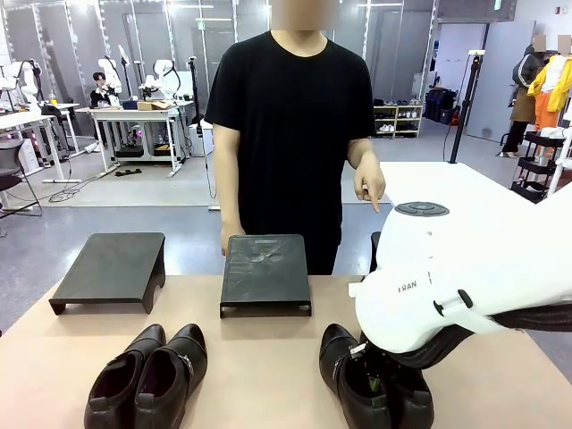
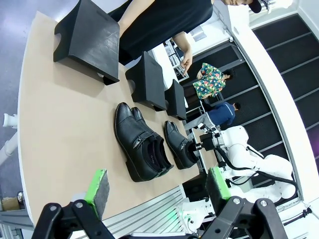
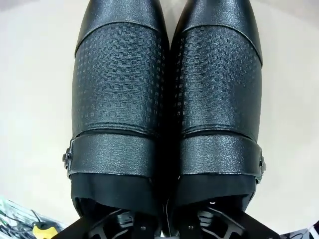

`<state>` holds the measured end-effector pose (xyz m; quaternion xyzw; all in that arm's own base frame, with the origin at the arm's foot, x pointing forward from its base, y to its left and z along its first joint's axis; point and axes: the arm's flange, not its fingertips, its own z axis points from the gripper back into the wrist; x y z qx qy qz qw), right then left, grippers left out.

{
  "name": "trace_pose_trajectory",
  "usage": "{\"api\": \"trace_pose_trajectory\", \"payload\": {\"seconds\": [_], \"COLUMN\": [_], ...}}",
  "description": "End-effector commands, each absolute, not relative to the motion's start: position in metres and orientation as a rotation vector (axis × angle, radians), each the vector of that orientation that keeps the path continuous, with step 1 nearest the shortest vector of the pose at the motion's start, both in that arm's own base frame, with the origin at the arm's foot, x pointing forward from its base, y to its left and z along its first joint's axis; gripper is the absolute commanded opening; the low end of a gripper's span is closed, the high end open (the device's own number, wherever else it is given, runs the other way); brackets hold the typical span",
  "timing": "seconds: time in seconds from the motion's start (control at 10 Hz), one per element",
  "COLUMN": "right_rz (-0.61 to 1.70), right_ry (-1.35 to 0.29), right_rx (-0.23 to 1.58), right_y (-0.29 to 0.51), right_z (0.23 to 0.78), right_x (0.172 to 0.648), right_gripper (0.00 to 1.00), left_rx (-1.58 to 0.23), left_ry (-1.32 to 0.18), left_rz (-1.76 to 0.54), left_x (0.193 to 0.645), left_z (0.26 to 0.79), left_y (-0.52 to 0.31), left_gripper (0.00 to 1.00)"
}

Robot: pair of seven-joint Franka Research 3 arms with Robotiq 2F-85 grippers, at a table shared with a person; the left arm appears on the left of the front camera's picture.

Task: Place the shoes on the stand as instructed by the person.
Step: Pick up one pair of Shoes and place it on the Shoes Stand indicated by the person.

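Standing at the far edge of the table (image 1: 268,357), front view: the person (image 1: 295,116) in a black T-shirt. One hand (image 1: 369,183) is held out with a finger pointing down. Two black stands sit along the far edge, the left stand (image 1: 112,268) and the middle stand (image 1: 265,273). A third stand (image 1: 374,250) is mostly hidden behind the right arm (image 1: 465,268). The left pair of shoes (image 1: 147,380) lies at the near edge, left of centre, toes toward the person, a buckle showing on one strap. The right pair of shoes (image 1: 393,398) lies at the near edge, right of centre. The right gripper (image 1: 366,353) is down at their openings.

Left wrist view: the left gripper (image 2: 157,185) hangs high over the table's end, green-padded fingers (image 2: 97,185) spread wide with nothing between them. Both pairs lie near each other on the table, in front of the three stands in a row.

Right wrist view: the right pair lies side by side, inner sides touching, with textured fronts. A band crosses each shoe, with a small metal fitting at the outer side. The right gripper's fingers (image 3: 119,224) enter at the heel openings, tips hidden. Cannot tell whether they pinch the leather.
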<state>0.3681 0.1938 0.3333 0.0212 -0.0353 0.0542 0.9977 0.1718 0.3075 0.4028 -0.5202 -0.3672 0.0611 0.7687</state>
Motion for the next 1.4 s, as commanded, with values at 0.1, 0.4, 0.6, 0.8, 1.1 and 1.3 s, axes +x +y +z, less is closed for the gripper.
{"api": "trace_pose_trajectory", "payload": {"seconds": [0.1, 0.4, 0.6, 0.8, 1.1, 1.3], "right_rz": [0.077, 0.112, 0.148, 0.142, 0.130, 0.130], "right_ry": [-0.117, -0.161, -0.213, -0.221, -0.200, -0.200], "right_rx": [0.062, 0.060, 0.048, 0.070, 0.059, 0.059], "right_y": [0.168, 0.158, 0.147, 0.138, 0.162, 0.162], "right_z": [0.333, 0.366, 0.396, 0.406, 0.422, 0.422], "right_x": [0.305, 0.316, 0.321, 0.325, 0.358, 0.358], "right_gripper": [0.00, 0.01, 0.01, 0.01, 0.01, 0.01], "left_rx": [-1.137, -1.137, -1.137, -1.137, -1.137, -1.137], "left_ry": [-0.823, -0.823, -0.823, -0.823, -0.823, -0.823], "left_rz": [0.117, 0.117, 0.117, 0.117, 0.117, 0.117], "left_x": [0.173, 0.173, 0.173, 0.173, 0.173, 0.173], "left_z": [0.404, 0.404, 0.404, 0.404, 0.404, 0.404], "left_y": [0.312, 0.312, 0.312, 0.312, 0.312, 0.312], "left_gripper": [1.00, 1.00, 1.00, 1.00, 1.00, 1.00]}}
